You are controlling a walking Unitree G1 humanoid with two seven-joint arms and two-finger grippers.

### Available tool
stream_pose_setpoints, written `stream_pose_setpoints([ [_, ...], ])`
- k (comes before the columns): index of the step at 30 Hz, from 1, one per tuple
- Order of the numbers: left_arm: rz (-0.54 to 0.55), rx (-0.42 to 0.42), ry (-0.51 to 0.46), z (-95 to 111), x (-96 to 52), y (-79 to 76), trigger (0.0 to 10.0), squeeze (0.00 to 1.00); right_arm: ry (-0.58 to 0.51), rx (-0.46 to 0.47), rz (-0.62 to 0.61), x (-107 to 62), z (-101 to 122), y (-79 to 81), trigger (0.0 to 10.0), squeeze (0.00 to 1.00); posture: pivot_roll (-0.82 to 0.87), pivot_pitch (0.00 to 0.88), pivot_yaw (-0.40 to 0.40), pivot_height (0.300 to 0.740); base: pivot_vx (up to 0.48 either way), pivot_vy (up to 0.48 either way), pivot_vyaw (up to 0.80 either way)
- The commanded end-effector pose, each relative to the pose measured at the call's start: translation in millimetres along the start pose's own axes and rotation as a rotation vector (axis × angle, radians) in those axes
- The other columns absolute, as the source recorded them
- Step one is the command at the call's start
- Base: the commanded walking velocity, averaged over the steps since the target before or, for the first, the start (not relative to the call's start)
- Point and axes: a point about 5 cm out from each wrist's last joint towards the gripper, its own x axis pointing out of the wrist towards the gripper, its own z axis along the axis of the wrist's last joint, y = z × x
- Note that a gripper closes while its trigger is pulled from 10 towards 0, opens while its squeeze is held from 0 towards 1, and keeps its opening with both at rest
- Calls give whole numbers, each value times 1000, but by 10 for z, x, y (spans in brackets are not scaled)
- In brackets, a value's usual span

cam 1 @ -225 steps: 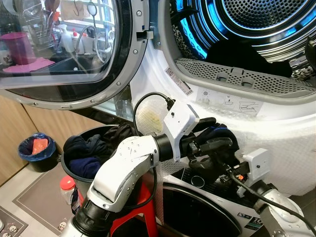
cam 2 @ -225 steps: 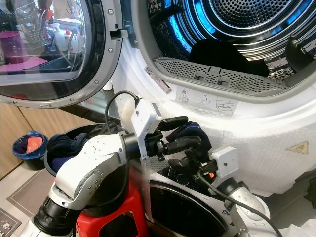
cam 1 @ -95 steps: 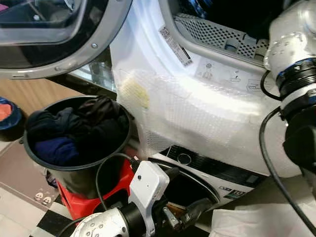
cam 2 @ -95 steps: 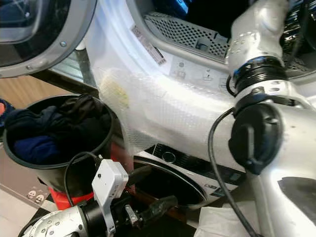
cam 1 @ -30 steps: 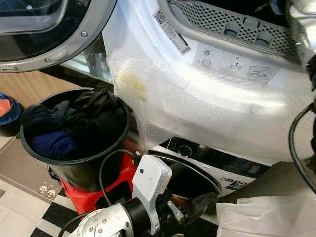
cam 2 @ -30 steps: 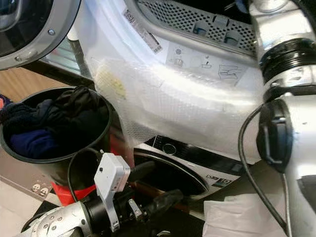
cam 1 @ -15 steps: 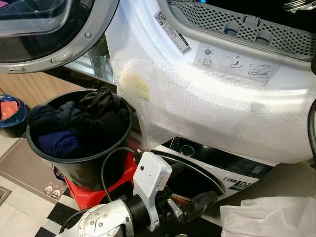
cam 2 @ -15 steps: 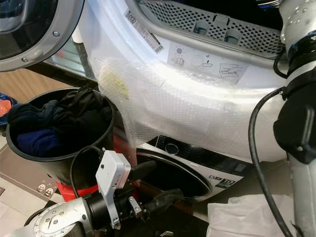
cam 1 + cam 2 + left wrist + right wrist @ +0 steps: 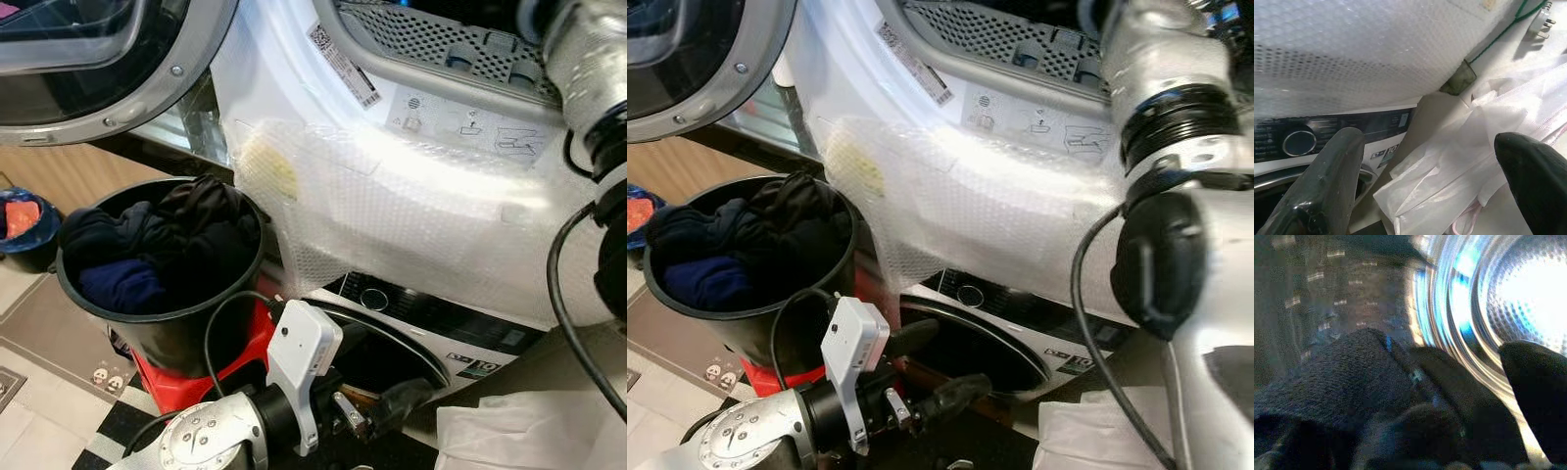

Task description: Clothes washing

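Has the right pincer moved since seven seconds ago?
Yes. The right pincer has gone from below the dryer opening, by the bubble wrap, up into the drum, over dark clothes.

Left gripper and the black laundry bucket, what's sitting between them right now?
In the left eye view, only the left gripper's own white wrist camera box and black cable lie before the black bucket.

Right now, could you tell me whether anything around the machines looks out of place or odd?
Yes: bubble wrap is draped over the front of the upper machine, below its open drum, hanging down onto the lower machine's control panel. Crumpled sheer white cloth also lies loose beside it.
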Motion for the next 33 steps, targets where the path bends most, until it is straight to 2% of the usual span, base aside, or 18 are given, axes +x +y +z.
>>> stream_pose_setpoints([
  [1,-18,-12,2,-5,-9,-43,10000,0,-16,-76,46,-19,70,-48,10000,0,63,232,-94,740,0,0,0],
  [3,-17,-12,2,-5,-10,-42,10000,0,-10,-62,44,-21,67,-58,10000,0,63,232,-94,740,0,0,0],
  [4,-15,-13,2,-6,-12,-40,10000,0,20,-88,61,-30,64,-83,10000,0,60,234,-96,740,0,0,0],
  [6,-11,-16,1,-8,-14,-37,10000,0,57,-235,77,-50,79,-138,10000,0,52,235,-95,740,0,0,0],
  [7,-12,-22,-2,-7,-11,-37,10000,0,83,-277,84,-64,63,-168,10000,0,52,235,-95,740,0,0,0],
  [8,-12,-22,-2,-7,-11,-37,10000,0,83,-277,84,-64,63,-168,10000,0,52,235,-95,740,0,0,0],
  [9,-14,-27,-4,-5,-3,-36,10000,0,87,-217,-7,-84,88,-283,10000,0,39,235,-91,740,0,0,0],
  [12,-18,-28,-3,-4,6,-40,10000,0,87,-50,-96,-109,94,-386,10000,0,32,238,-89,740,0,0,0],
  [14,-19,-29,-2,-5,5,-41,10000,0,110,-76,-133,-127,70,-437,10000,0,30,240,-87,740,0,0,0],
  [17,-16,-29,-1,-4,3,-37,10000,0,139,-77,-112,-140,27,-448,10000,0,29,242,-88,740,0,0,0],
  [18,-17,-32,-1,-6,1,-41,10000,0,149,-107,-102,-144,19,-452,10000,0,26,245,-88,740,0,0,0],
  [25,-9,-43,-1,-11,-1,-48,10000,0,211,-1,9,-174,-78,-430,10000,0,17,249,-90,740,0,0,0],
  [27,-3,-49,-2,-15,-3,-53,10000,0,236,46,25,-225,-124,-504,10000,0,10,251,-95,740,0,0,0],
  [28,-2,-51,-3,-15,-3,-56,10000,0,242,98,26,-249,-138,-540,10000,0,10,251,-95,740,0,0,0],
  [33,0,-58,-7,-15,-3,-61,10000,0,255,130,29,-319,-139,-660,10000,0,6,249,-99,740,0,0,0],
])
